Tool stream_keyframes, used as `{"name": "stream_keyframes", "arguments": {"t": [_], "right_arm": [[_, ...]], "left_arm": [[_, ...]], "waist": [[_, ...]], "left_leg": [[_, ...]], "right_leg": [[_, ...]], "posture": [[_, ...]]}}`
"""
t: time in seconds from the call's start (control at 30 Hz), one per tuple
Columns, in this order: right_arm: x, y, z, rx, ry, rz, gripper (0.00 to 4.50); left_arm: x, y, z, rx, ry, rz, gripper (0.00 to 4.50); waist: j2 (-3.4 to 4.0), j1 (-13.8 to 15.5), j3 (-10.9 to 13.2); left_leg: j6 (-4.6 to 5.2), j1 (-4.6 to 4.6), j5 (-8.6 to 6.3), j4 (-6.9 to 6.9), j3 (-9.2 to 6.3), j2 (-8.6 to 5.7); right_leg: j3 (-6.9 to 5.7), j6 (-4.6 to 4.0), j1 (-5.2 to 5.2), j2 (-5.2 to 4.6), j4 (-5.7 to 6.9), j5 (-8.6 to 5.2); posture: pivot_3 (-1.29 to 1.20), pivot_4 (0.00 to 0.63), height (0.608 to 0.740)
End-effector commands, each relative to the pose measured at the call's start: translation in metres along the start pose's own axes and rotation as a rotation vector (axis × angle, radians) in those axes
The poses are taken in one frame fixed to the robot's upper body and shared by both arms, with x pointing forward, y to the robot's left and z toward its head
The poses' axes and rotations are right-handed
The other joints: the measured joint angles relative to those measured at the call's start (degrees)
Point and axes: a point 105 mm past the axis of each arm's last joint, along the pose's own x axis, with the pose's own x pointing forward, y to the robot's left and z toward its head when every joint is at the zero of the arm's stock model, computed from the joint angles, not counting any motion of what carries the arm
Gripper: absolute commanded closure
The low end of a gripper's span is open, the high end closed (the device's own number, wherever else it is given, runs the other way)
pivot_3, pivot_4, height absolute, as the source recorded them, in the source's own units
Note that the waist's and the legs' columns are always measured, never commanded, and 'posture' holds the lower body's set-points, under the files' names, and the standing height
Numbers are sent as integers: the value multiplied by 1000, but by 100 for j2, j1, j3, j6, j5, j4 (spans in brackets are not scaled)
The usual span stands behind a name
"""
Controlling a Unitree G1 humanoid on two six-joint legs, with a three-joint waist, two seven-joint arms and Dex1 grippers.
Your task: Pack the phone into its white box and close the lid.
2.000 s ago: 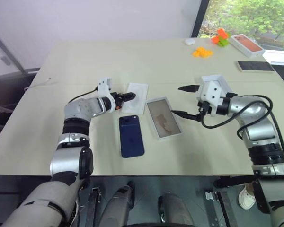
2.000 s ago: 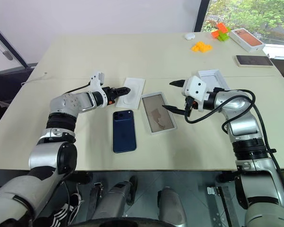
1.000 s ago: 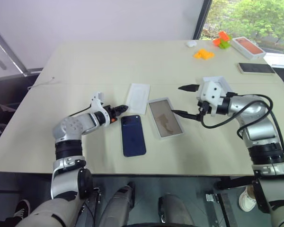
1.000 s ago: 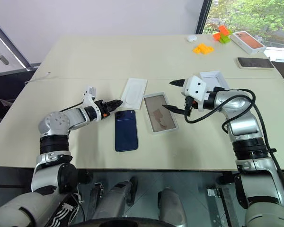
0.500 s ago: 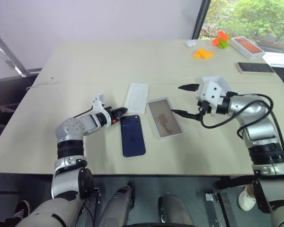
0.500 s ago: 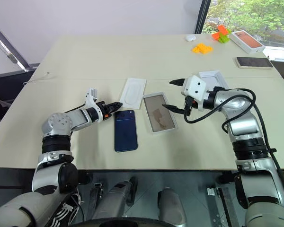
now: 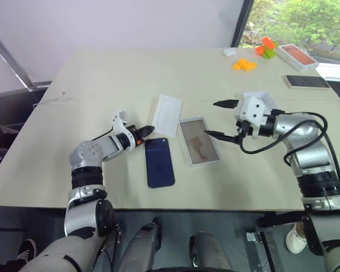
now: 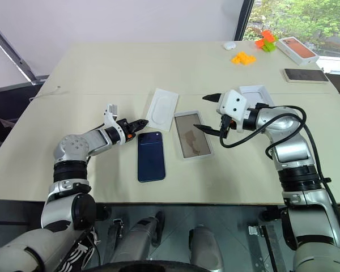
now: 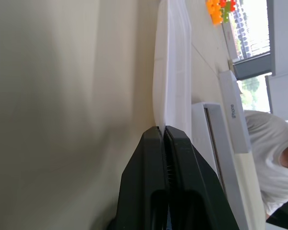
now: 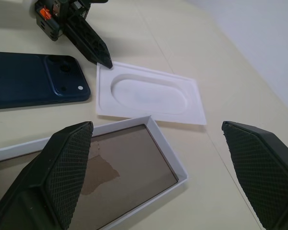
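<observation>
The dark navy phone (image 7: 160, 161) lies back up on the table, its camera bump at the far left corner. Just beyond it lies a thin white insert with a rounded recess. My left gripper (image 7: 149, 131) is low over the table, shut on the insert. Its tips sit by the phone's far left corner and reach the insert's near edge (image 9: 172, 86). My right gripper (image 7: 218, 119) hangs open above the far end of an open white-walled tray with a brownish floor (image 7: 199, 148). The white lid (image 7: 259, 96) is partly hidden behind that hand.
At the far right of the table are orange blocks (image 7: 243, 64), an orange and green block pile (image 7: 264, 48), a white box with an orange-pink top (image 7: 296, 55) and a black phone (image 7: 306, 81). A small white object (image 7: 229, 51) lies near them.
My left gripper's fingers have closed from wide open and come beside the phone's far corner. The right arm has not moved.
</observation>
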Motion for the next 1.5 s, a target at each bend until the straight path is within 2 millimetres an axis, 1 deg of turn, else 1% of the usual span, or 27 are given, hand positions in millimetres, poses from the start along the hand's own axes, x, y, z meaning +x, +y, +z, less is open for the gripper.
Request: {"name": "stream_keyframes", "arguments": {"t": [0.03,0.1,0.2,0.27,0.37,0.47,0.57,0.67,0.73,0.77,0.8,0.87,0.93,1.13,1.27,1.37,1.5], "right_arm": [[-3,-9,16,-58,-33,-26,0],[-3,-8,15,-56,-30,-26,0],[-4,-9,14,-54,-26,-30,0],[-5,-10,11,-53,-20,-36,0],[-7,-11,9,-48,-13,-40,0],[-11,-14,4,-42,4,-43,0],[-18,-18,-4,-36,32,-53,0],[-21,-22,-9,-36,49,-62,0],[-21,-23,-11,-35,49,-67,0],[-21,-23,-11,-37,49,-64,0],[-20,-24,-11,-40,50,-63,0],[-21,-25,-11,-46,53,-67,0],[-22,-27,-12,-50,59,-71,0],[-24,-29,-14,-56,65,-79,0],[-23,-27,-13,-59,62,-81,0],[-23,-28,-12,-58,59,-86,0],[-22,-28,-12,-61,60,-87,0]], "left_arm": [[-6,-12,14,-23,-57,-60,4487],[-14,-19,21,-25,-83,-95,4487],[-25,-24,28,-34,-105,-102,4487],[-36,-31,31,-36,-119,-111,4487],[-47,-39,18,9,-55,-81,4487],[-49,-42,3,56,-29,-33,4487],[-48,-54,-6,68,-54,-45,4487],[-42,-59,-14,36,-70,-35,4487],[-38,-68,-16,43,-95,-49,4487],[-36,-77,-21,18,-88,-94,4487],[-33,-81,-28,19,-70,-102,4487],[-28,-80,-43,-9,-26,-81,4487],[-25,-83,-50,-22,-13,-82,4487],[-20,-96,-64,-6,28,-104,4487],[-17,-95,-74,-25,58,-93,4487],[-15,-95,-83,-22,121,-95,4487],[-14,-95,-87,-3,157,-96,4487]], "waist": [[-1,-1,0],[-2,-11,1],[-2,-19,1],[-2,-22,1],[-3,-17,2],[-3,18,2],[-6,38,4],[-8,29,5],[-10,13,6],[-10,6,6],[-11,6,6],[-11,9,6],[-11,3,7],[-15,36,9],[-14,33,8],[-14,31,8],[-14,30,8]], "left_leg": [[0,0,0,0,0,0],[0,-2,0,1,0,0],[0,-4,0,0,0,0],[0,-4,0,-1,0,0],[2,-5,-1,0,0,1],[2,-3,-2,2,0,0],[4,-4,-3,10,1,-2],[5,-4,-4,14,3,-2],[5,-3,-5,13,6,-1],[6,-3,-5,13,10,0],[8,-4,-6,13,13,0],[13,-5,-9,12,16,0],[16,-5,-11,12,18,0],[18,-7,-12,15,18,0],[22,-6,-15,16,18,0],[28,-8,-18,15,19,0],[29,-10,-19,14,20,0]], "right_leg": [[0,0,0,0,0,0],[0,0,-1,0,0,0],[0,0,-4,0,0,0],[0,0,-4,0,0,0],[1,1,-4,0,-1,0],[1,1,0,0,-1,-1],[0,0,5,-2,-3,0],[0,0,8,-3,-7,0],[0,0,9,-3,-7,0],[0,0,9,-3,-8,0],[0,0,8,-3,-10,0],[0,1,8,-3,-15,-1],[0,2,9,-2,-21,-1],[0,1,14,-3,-25,-1],[0,1,24,-3,-45,1],[0,4,25,-3,-55,2],[1,7,25,-4,-69,4]], "posture": [[0,150,740],[0,150,740],[0,150,740],[0,150,740],[0,150,740],[0,150,740],[0,150,740],[0,150,740],[0,150,740],[0,150,740],[0,150,740],[0,150,740],[0,150,740],[0,150,740],[0,150,740],[0,150,740],[0,150,740]]}}
